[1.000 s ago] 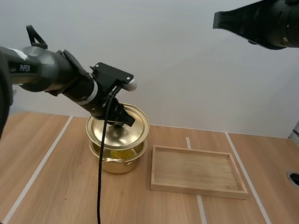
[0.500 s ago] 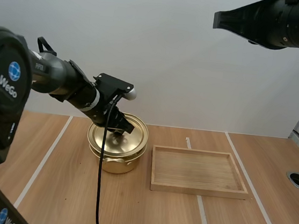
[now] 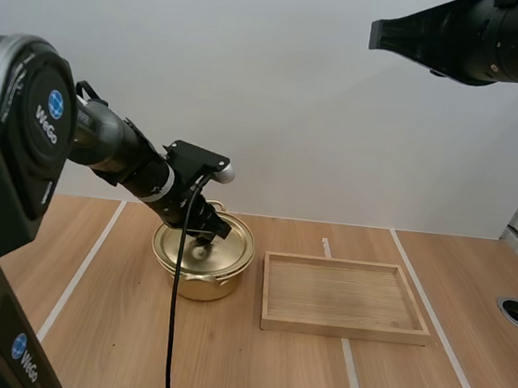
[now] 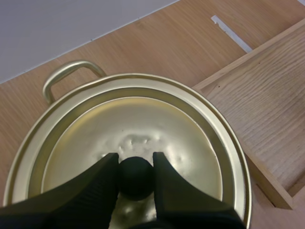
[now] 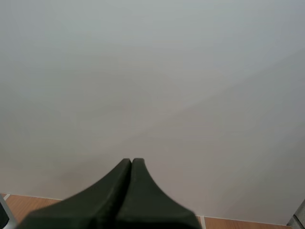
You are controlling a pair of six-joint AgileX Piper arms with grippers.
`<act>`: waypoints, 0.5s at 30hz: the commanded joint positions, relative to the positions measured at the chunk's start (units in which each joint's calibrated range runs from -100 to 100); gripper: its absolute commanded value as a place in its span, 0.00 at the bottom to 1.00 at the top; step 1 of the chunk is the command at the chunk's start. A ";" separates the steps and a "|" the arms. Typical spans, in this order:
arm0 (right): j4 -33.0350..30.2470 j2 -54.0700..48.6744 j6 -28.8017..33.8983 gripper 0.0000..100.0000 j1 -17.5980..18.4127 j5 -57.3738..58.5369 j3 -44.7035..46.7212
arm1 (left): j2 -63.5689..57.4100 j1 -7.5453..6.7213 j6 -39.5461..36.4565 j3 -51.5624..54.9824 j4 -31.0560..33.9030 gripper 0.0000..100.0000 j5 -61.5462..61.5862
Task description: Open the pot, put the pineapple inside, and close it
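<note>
Lid (image 4: 136, 121) seated on gold pot (image 3: 202, 286) just left of wooden tray (image 3: 342, 330), knob (image 4: 136, 177) pinched by left gripper (image 4: 135, 157); right gripper (image 5: 131, 161) closed on nothing, high above tray.

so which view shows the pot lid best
The left wrist view: the gold lid is seen close from above, resting on the pot, its black knob pinched by the left gripper. The high view shows it smaller, partly behind that gripper. The right wrist view faces away from it.
</note>
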 commanded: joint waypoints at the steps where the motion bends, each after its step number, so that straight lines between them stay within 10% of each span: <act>1: 0.34 -0.68 0.15 0.00 -0.21 -0.35 0.16 | 1.68 -0.11 0.61 -0.01 -0.25 0.00 -1.00; 15: 0.07 -0.68 0.15 0.00 -0.21 -0.35 0.16 | 3.76 -0.11 0.61 -0.01 -0.03 0.00 3.82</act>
